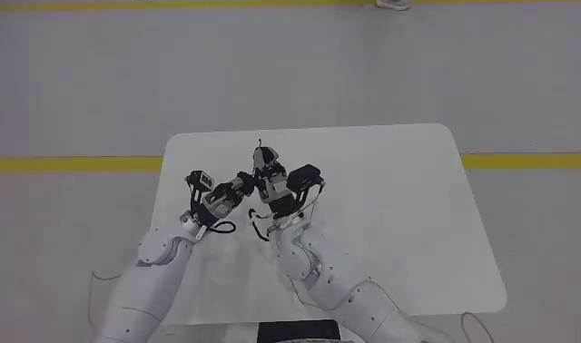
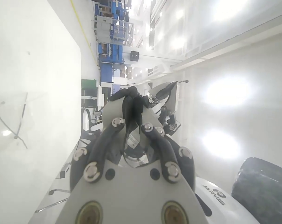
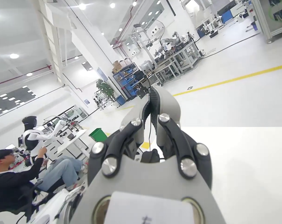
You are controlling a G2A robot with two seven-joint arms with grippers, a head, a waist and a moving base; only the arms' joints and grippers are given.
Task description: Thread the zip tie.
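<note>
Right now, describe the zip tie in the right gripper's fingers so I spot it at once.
Start at the white table; over its left half the right gripper has its fingers shut. The zip tie is the thin black strip pinched between them, poking past the tips. Unlike the looped cables at the grippers' wrists, it is held between the fingers.

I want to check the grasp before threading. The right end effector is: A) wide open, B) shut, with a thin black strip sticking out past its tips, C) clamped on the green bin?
B: the right end effector is pressed shut and the zip tie pokes out beyond its tips.
</note>
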